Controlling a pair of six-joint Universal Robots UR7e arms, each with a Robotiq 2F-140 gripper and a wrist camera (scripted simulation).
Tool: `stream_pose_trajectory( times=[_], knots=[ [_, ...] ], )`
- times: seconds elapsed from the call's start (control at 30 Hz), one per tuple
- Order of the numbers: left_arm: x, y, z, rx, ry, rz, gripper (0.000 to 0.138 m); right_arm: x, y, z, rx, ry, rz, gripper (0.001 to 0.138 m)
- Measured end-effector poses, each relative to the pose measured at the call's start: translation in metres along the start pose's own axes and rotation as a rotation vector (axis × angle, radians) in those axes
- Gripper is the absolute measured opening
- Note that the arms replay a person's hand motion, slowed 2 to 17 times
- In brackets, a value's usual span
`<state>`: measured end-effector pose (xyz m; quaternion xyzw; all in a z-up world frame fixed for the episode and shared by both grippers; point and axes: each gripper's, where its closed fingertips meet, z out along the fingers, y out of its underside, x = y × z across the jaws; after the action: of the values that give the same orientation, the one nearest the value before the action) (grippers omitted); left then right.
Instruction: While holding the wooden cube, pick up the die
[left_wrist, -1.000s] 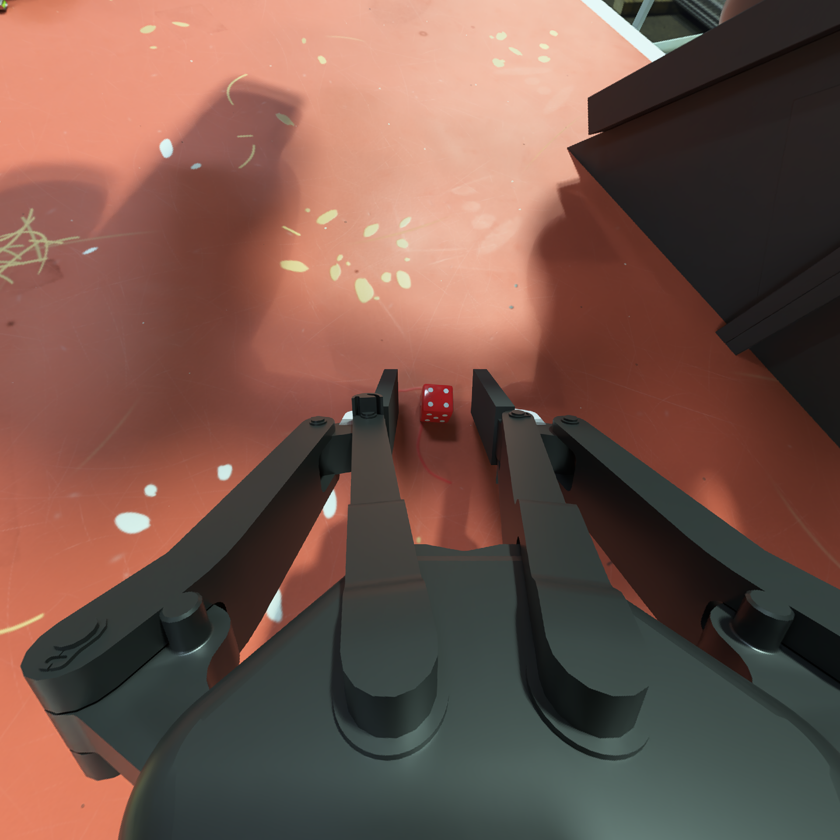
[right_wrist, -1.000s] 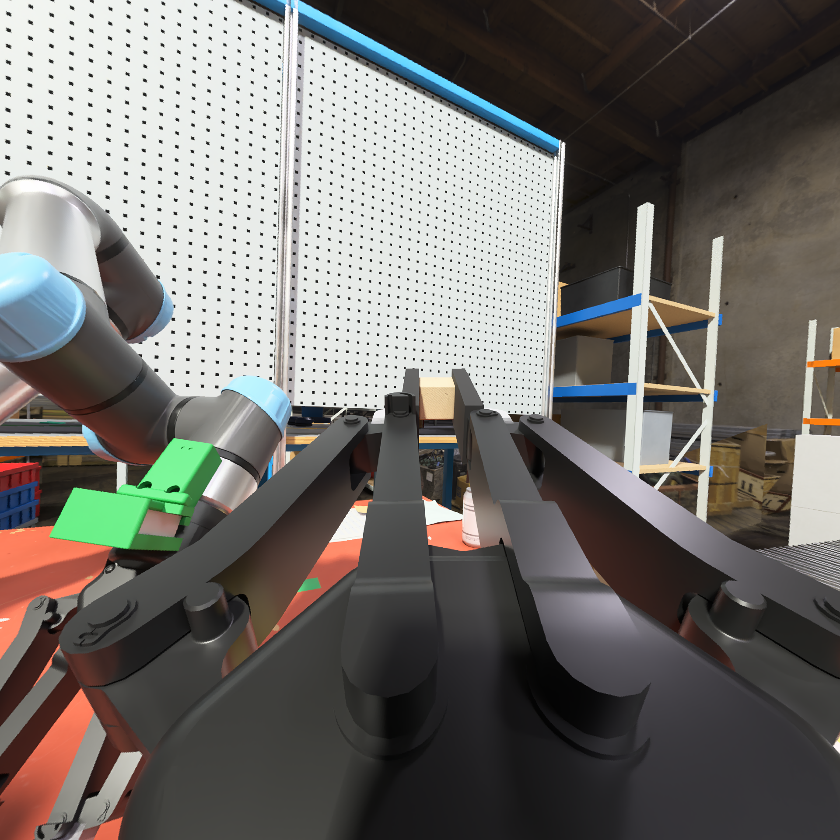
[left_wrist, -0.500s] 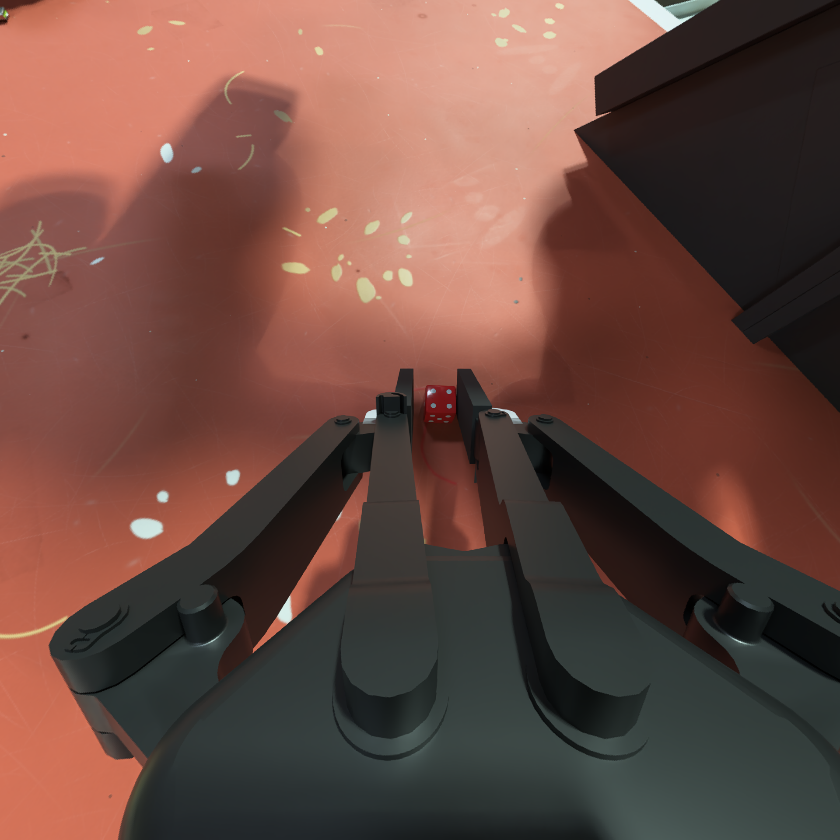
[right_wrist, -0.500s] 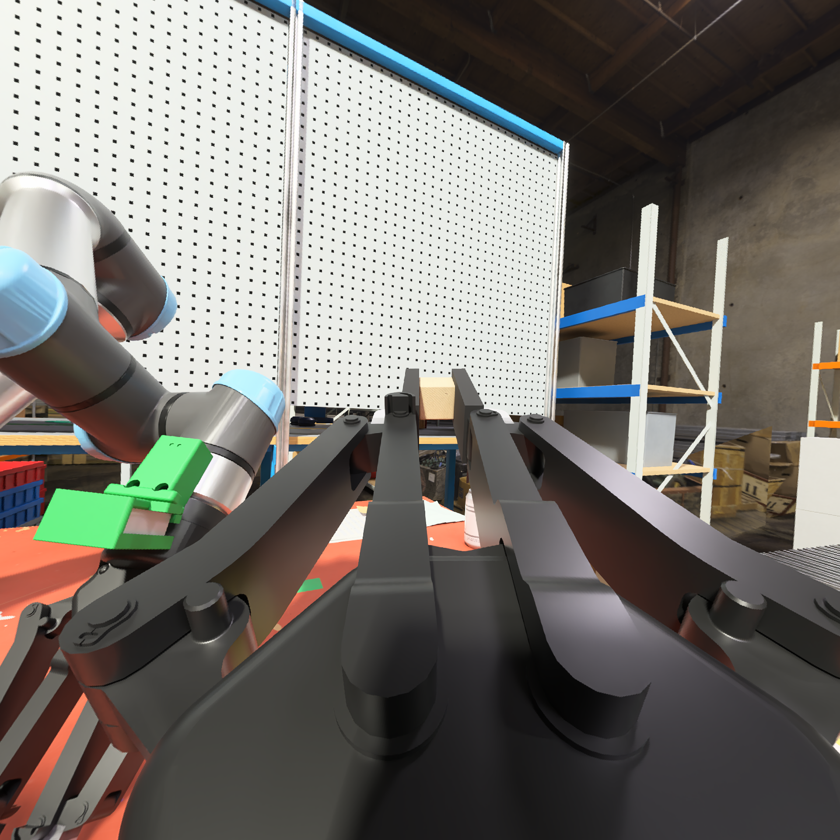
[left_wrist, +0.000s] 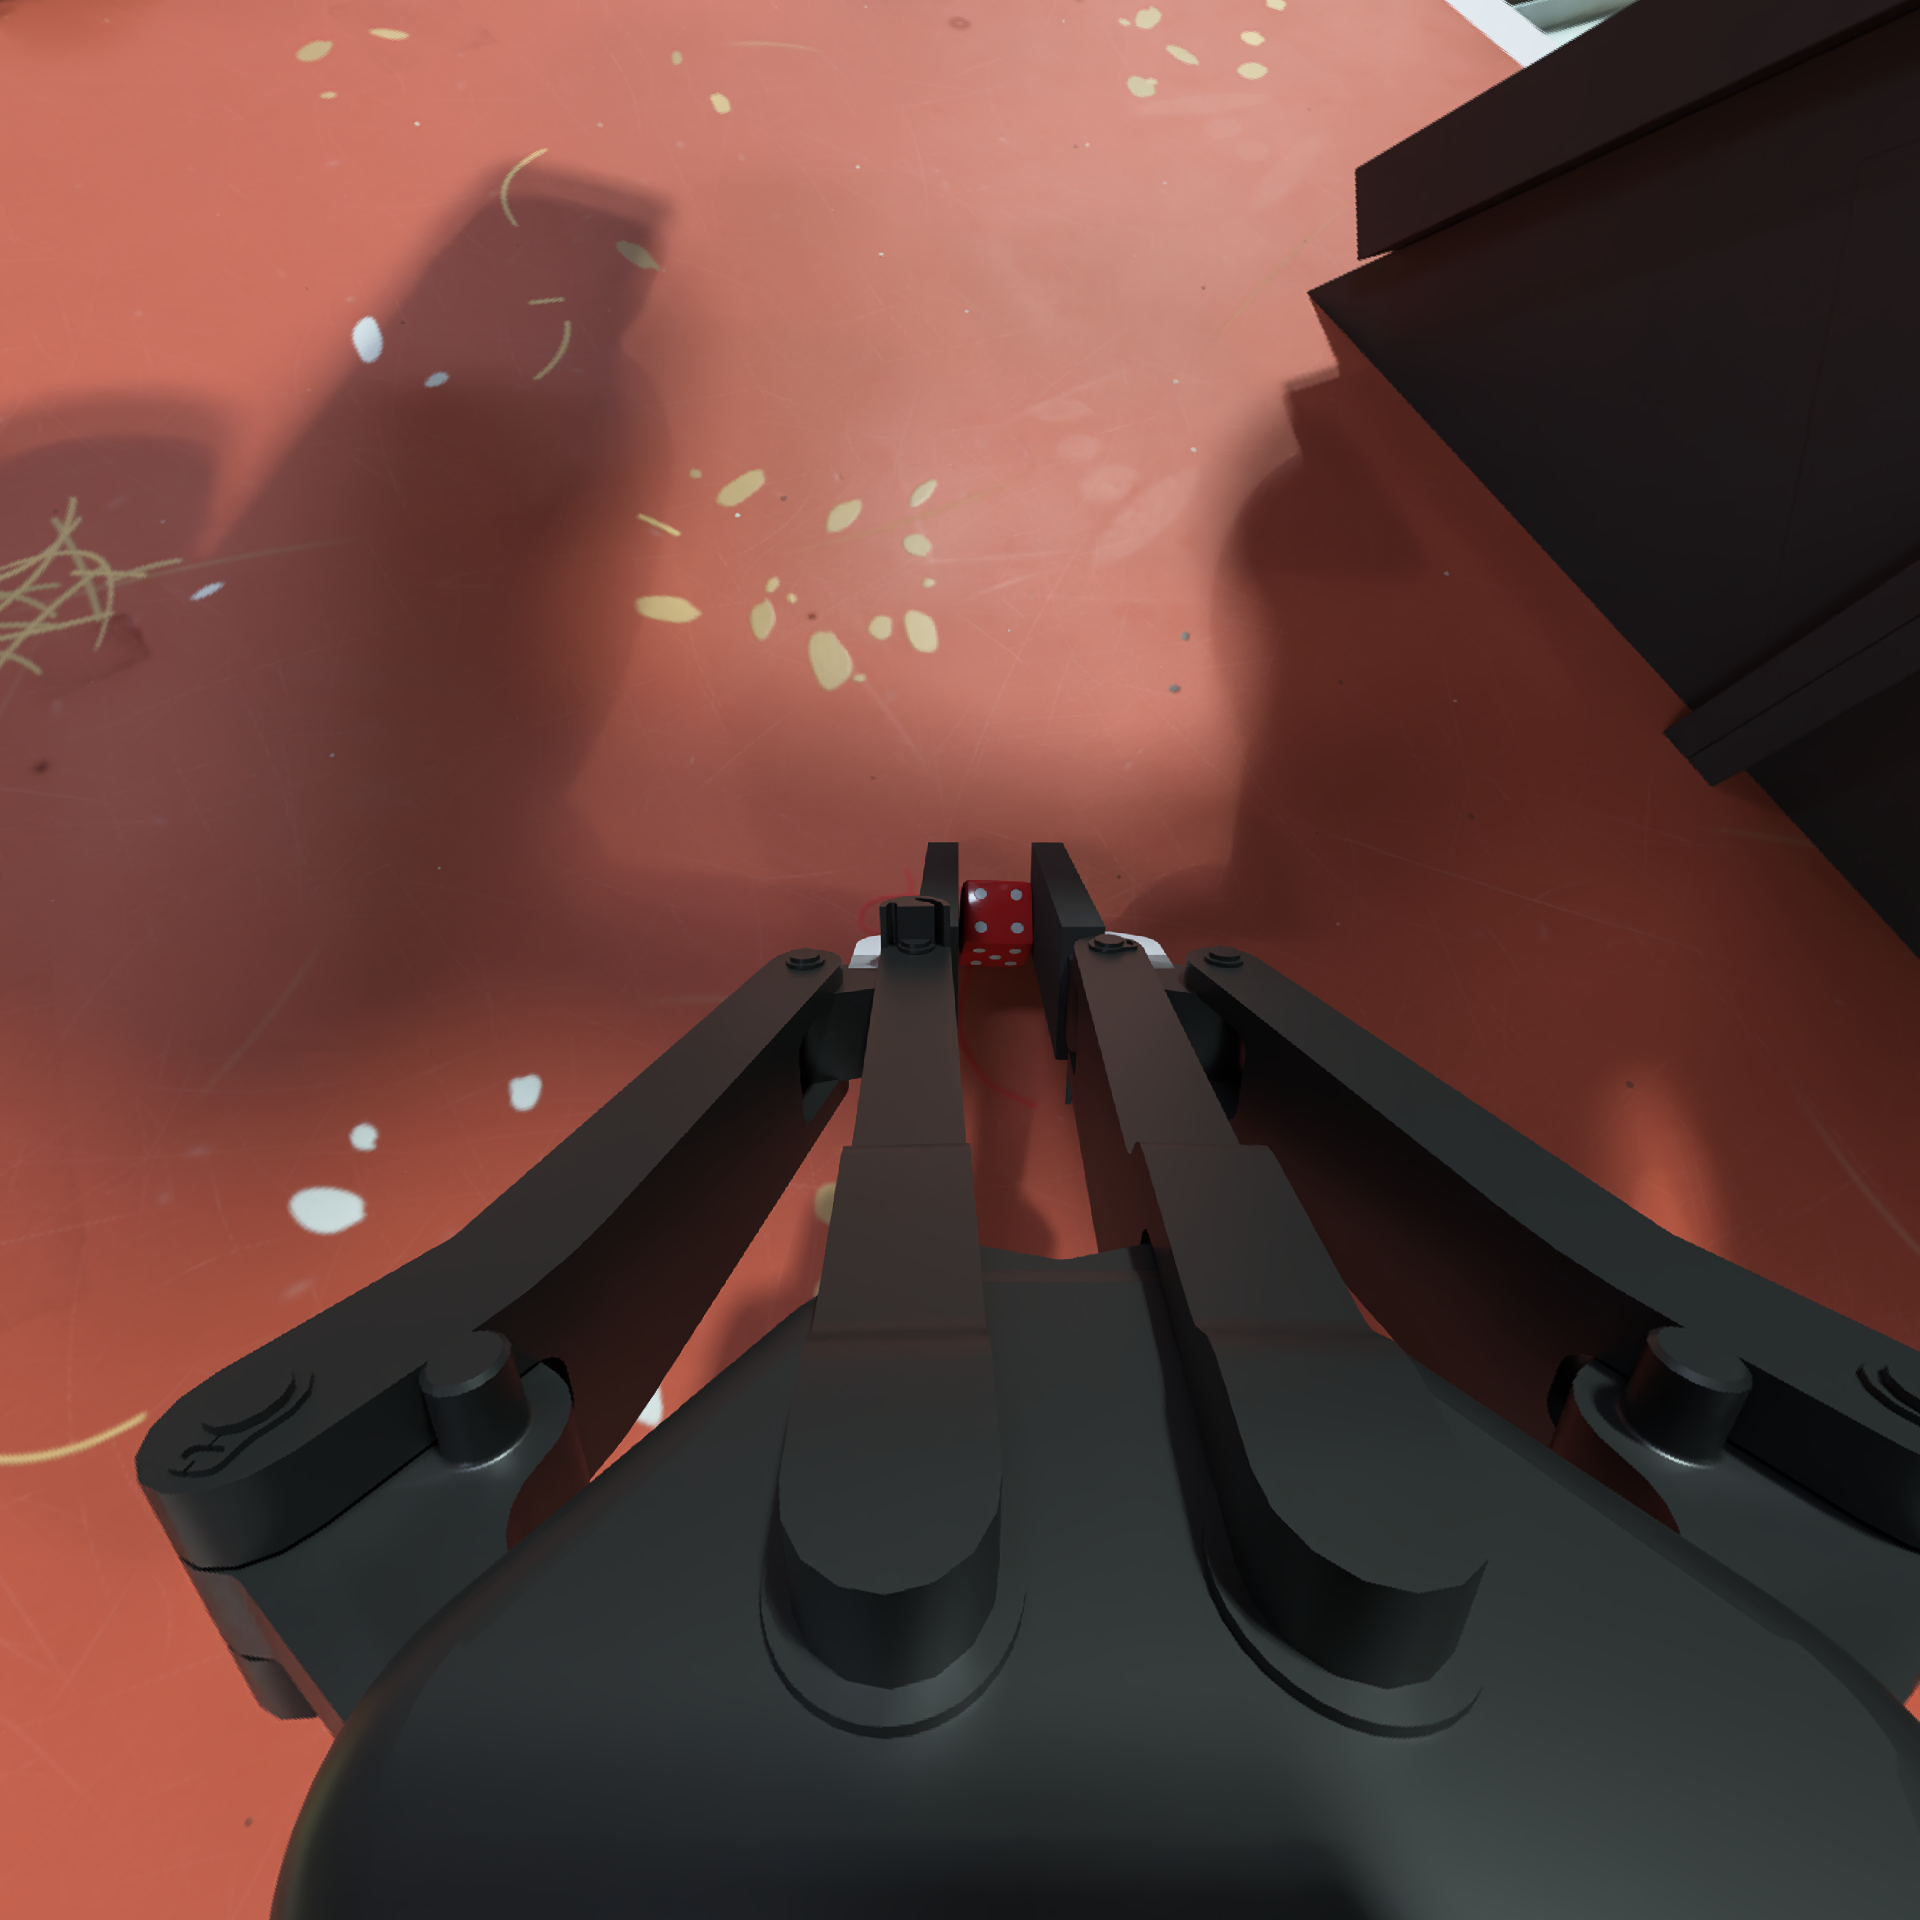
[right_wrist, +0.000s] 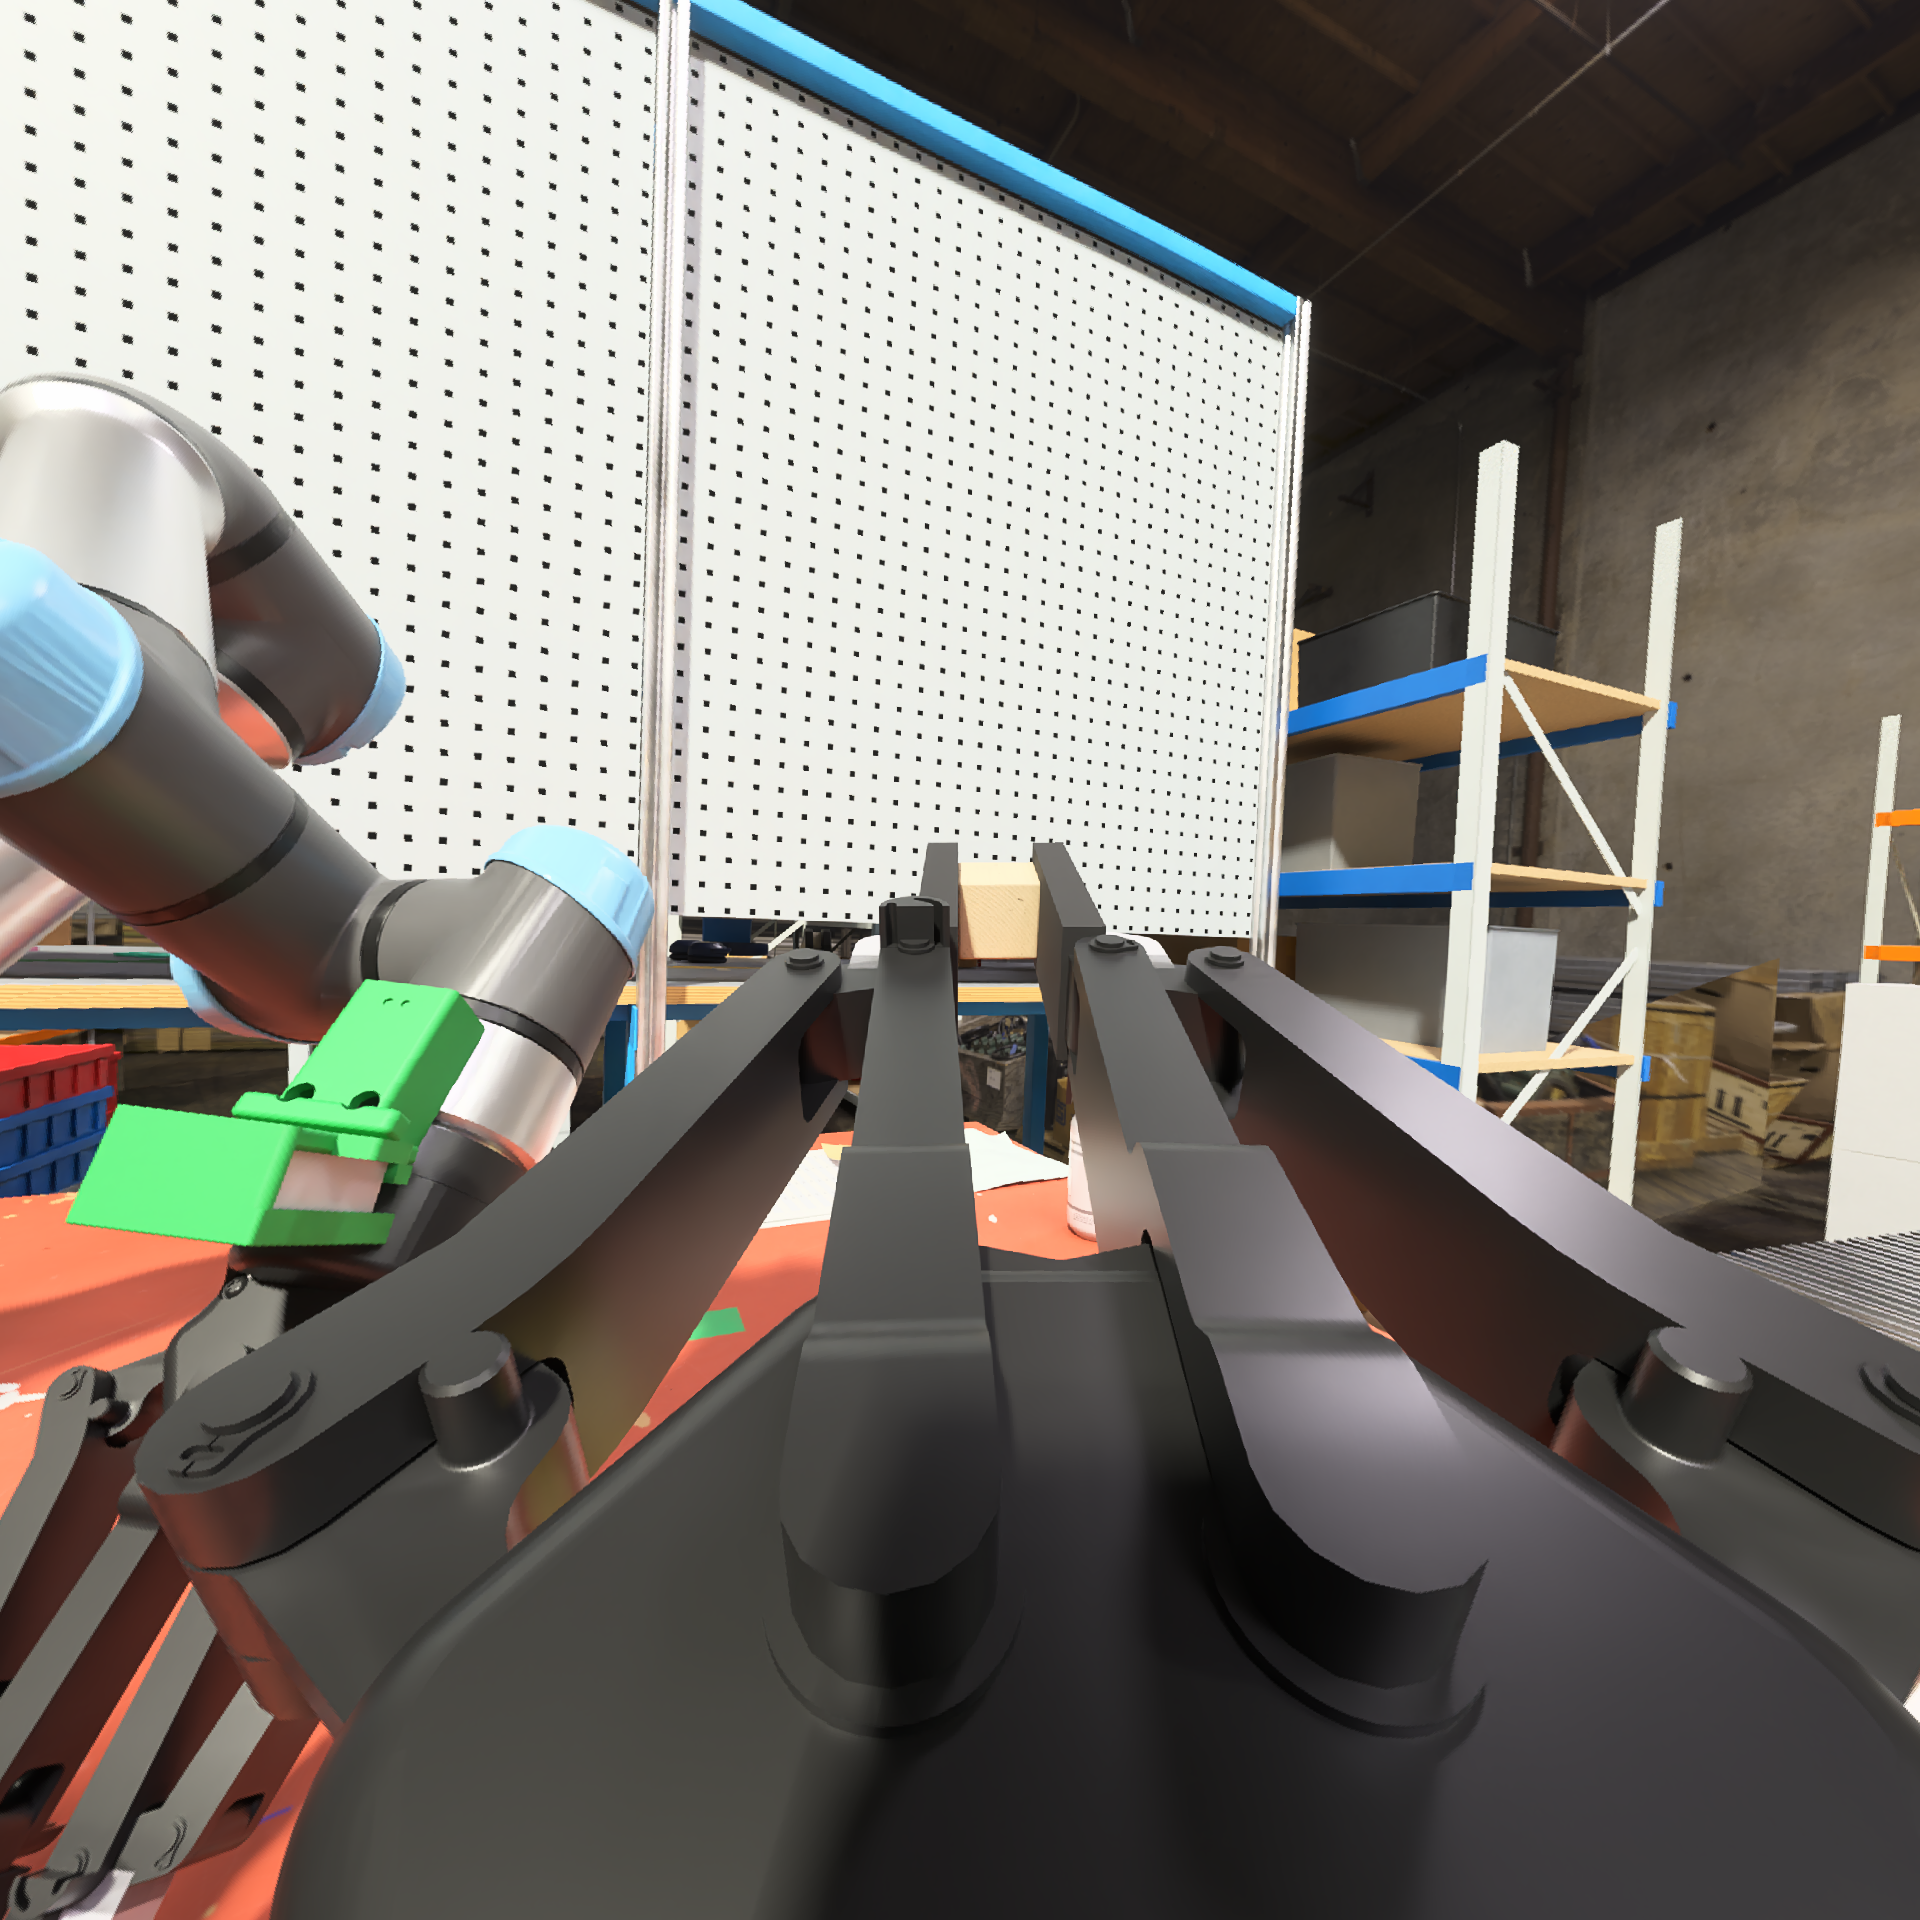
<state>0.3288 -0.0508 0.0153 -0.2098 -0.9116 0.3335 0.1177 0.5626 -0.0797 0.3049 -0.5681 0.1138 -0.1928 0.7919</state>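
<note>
— Closing in since a second ago, the left end effector (left_wrist: 995, 906) now has both fingers pressed against the red die (left_wrist: 994, 923), which has shifted slightly between them.

— Is the die off the red counter (left_wrist: 935, 312)?

— Cannot tell.

— And the right end effector (right_wrist: 995, 902)?

— Clamped on the wooden cube (right_wrist: 997, 909), held up before the white pegboard (right_wrist: 935, 520).

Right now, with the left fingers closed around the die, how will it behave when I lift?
The die looks rigid, so it probably won't deform. It is tiny against the left gripper pads, so likely light. Its glossy, rounded edges could let it twist or slip.
</note>
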Motion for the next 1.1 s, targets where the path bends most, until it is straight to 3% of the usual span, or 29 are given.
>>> stream_pose_trajectory(
  times=[0.57,1.1],
  knots=[
    [-0.028,0.003,-0.023,0.052,-0.1,-0.102,0.019,0.002,0.011,0.003,-0.033,-0.002,0.007,0.019],
    [-0.067,0.006,-0.097,0.157,-0.284,-0.214,0.019,0.006,0.022,0.005,-0.055,-0.001,0.02,0.019]
  ],
)
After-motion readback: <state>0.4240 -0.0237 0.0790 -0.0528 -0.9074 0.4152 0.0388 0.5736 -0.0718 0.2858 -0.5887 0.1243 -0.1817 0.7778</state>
